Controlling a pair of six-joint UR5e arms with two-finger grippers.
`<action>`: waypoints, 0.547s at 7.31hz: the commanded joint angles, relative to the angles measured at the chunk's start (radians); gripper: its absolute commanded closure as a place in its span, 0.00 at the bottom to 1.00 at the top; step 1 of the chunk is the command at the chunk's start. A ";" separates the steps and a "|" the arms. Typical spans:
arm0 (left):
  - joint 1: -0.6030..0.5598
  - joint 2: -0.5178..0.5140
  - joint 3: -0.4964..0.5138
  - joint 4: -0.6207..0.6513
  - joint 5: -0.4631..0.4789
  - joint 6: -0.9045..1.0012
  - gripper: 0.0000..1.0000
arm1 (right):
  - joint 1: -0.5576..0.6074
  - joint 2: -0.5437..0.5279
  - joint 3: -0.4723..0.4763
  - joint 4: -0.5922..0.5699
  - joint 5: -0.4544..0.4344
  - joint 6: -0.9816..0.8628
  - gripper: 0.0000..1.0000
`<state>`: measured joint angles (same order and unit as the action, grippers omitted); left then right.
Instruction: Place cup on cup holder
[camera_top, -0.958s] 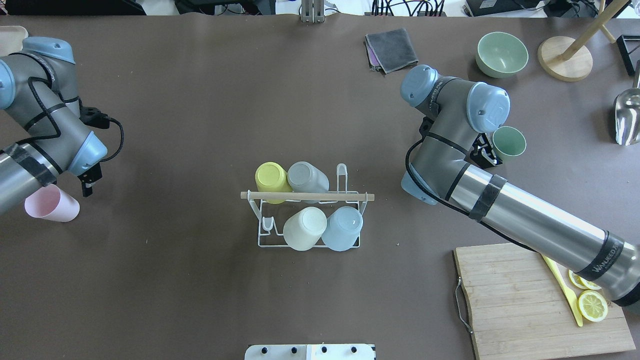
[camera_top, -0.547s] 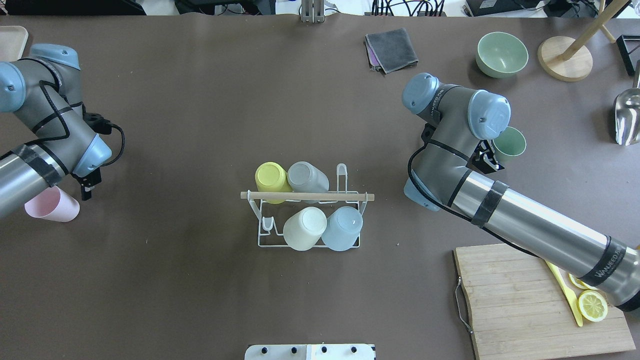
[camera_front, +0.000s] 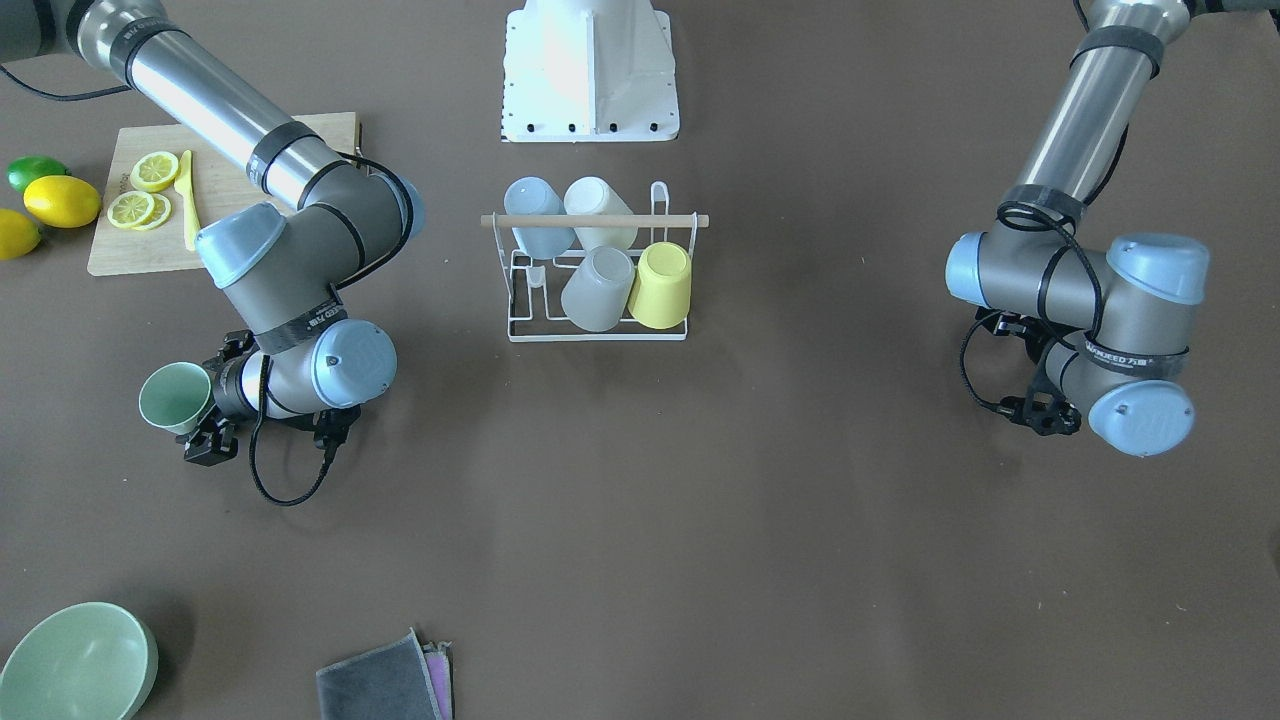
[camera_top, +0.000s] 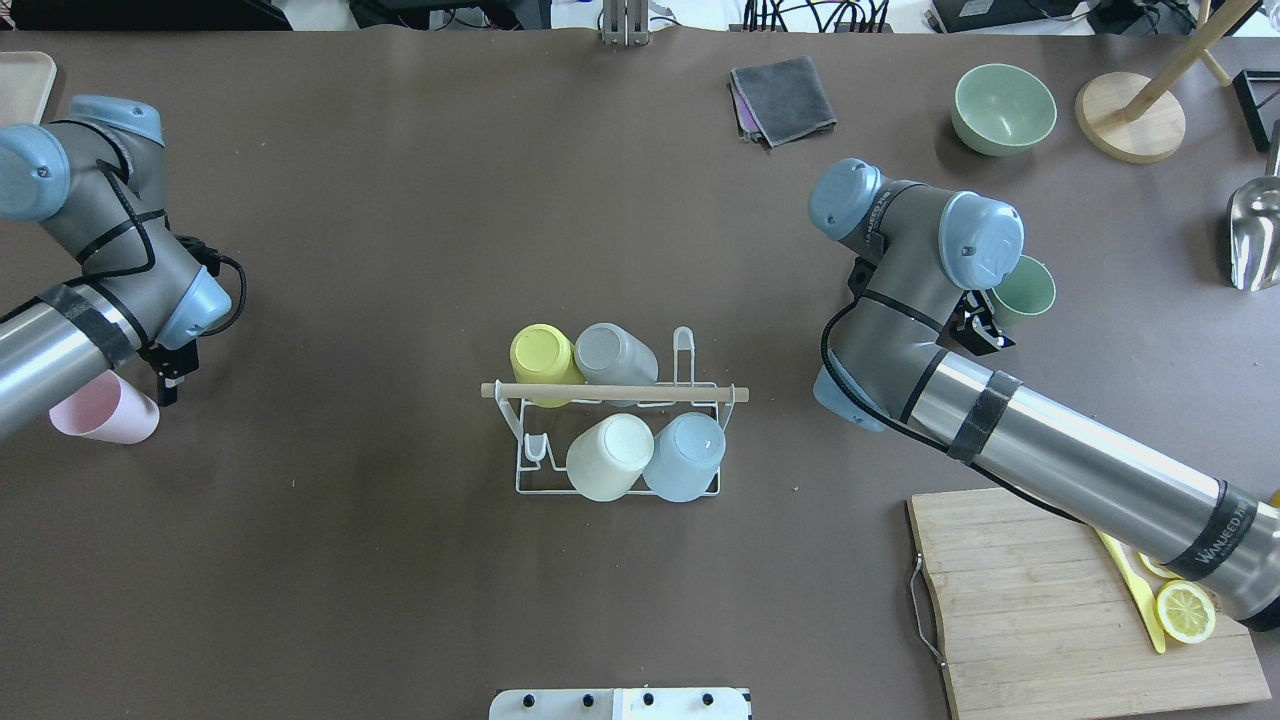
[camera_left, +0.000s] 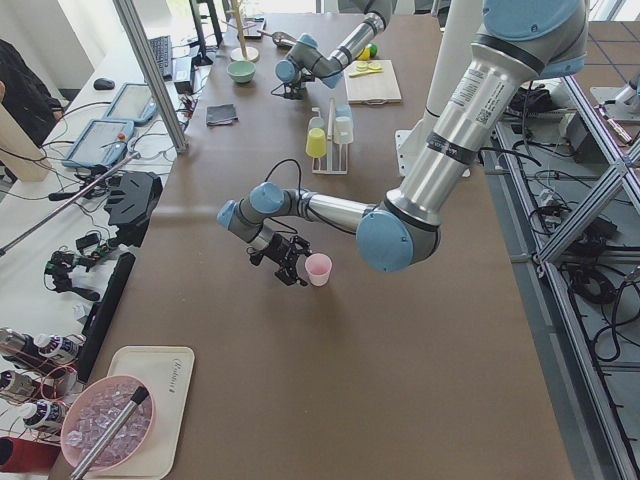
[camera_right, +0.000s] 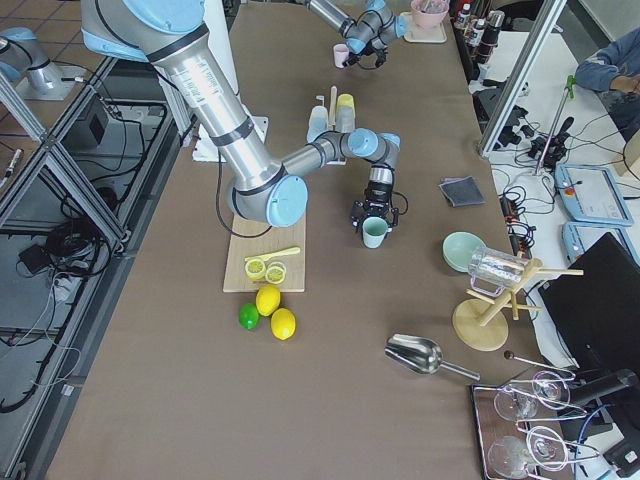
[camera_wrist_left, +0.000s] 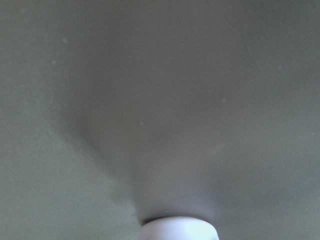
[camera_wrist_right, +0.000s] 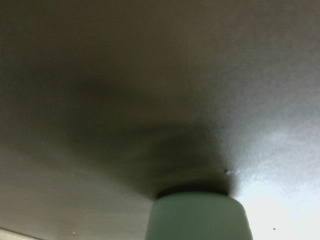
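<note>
The white wire cup holder (camera_top: 615, 392) with a wooden rod stands mid-table and carries a yellow, a grey, a cream and a light blue cup. My right gripper (camera_front: 207, 400) has a finger on each side of a green cup (camera_top: 1024, 288) and is open at table level, right of the holder. A pink cup (camera_top: 100, 410) lies at the far left, half under my left arm. My left gripper (camera_left: 294, 262) is against the pink cup (camera_left: 318, 268). One finger (camera_top: 166, 378) shows at its right end. I cannot tell whether it is shut.
A wooden cutting board (camera_top: 1040, 600) with lemon slices and a yellow knife lies front right. A green bowl (camera_top: 1003, 108), grey cloth (camera_top: 783, 98), wooden stand (camera_top: 1130, 115) and metal scoop (camera_top: 1255, 235) sit far right. Lemons and a lime (camera_front: 60, 200) lie beside the board.
The right arm has shifted slightly toward the robot, and the green cup moved a little with it. The left arm's wrist has shifted right and slightly toward the robot; its finger edged toward the pink cup, which stayed put.
</note>
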<state>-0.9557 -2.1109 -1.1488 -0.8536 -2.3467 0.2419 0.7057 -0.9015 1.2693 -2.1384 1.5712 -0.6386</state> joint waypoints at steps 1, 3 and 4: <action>0.000 -0.012 0.020 0.013 0.000 0.001 0.02 | -0.006 -0.005 0.001 0.000 -0.017 -0.001 0.00; 0.011 -0.012 0.027 0.033 0.003 0.001 0.02 | -0.006 -0.020 0.016 0.000 -0.017 -0.001 0.00; 0.012 -0.012 0.027 0.034 0.006 0.001 0.02 | -0.006 -0.026 0.025 0.000 -0.017 -0.001 0.00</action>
<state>-0.9472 -2.1227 -1.1240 -0.8248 -2.3443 0.2420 0.6999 -0.9194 1.2845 -2.1384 1.5546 -0.6396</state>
